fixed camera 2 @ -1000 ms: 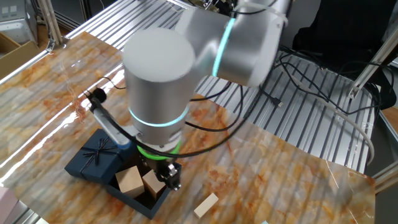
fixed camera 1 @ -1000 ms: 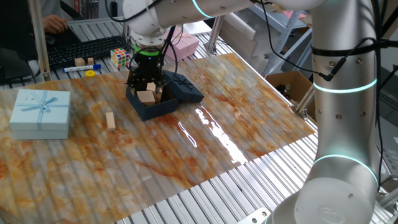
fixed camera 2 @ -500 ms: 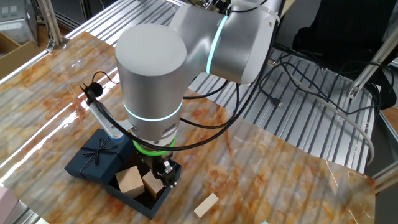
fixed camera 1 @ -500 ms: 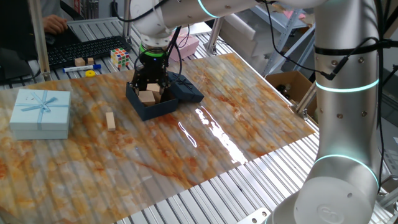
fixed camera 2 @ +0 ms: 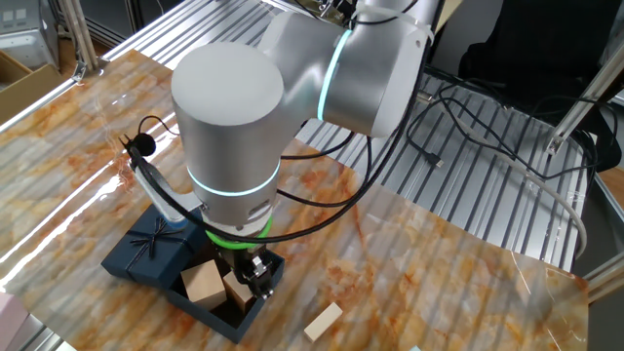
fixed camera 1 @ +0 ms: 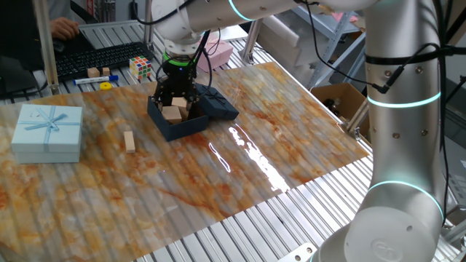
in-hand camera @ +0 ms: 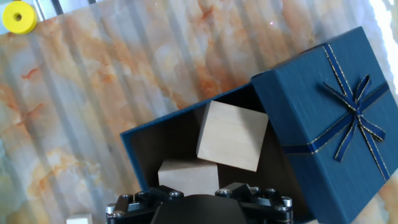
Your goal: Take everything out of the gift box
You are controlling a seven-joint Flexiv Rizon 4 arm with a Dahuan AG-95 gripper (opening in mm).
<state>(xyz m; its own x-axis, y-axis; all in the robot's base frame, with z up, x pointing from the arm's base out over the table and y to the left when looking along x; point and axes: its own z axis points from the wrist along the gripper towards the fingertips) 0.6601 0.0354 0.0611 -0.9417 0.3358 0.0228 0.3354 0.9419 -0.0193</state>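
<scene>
**End effector lowered into the open box**

The box (fixed camera 1: 177,124) is seen open on the worktop (fixed camera 1: 240,167), toward its far side in one fixed view. Two blocks (in-hand camera: 231,135) are held inside it, one larger and tilted, the other (in-hand camera: 187,175) just beside it and nearer the camera in the hand view. The lid (in-hand camera: 329,118), bow upward, is laid against the box's side, overlapping one wall. A slab (fixed camera 1: 129,140) is seen lying on the worktop outside the box, well apart from it.

The end effector (fixed camera 1: 175,96) is pointed straight down over the box, its fingers reaching to the blocks; the arm is bent in from above and behind. The fingers are spread.

Bare worktop is left in front of the box and to both sides. A light blue box (fixed camera 1: 48,132) is set near the worktop's left edge; a puzzle cube (fixed camera 1: 141,68) lies beyond the far edge.
</scene>
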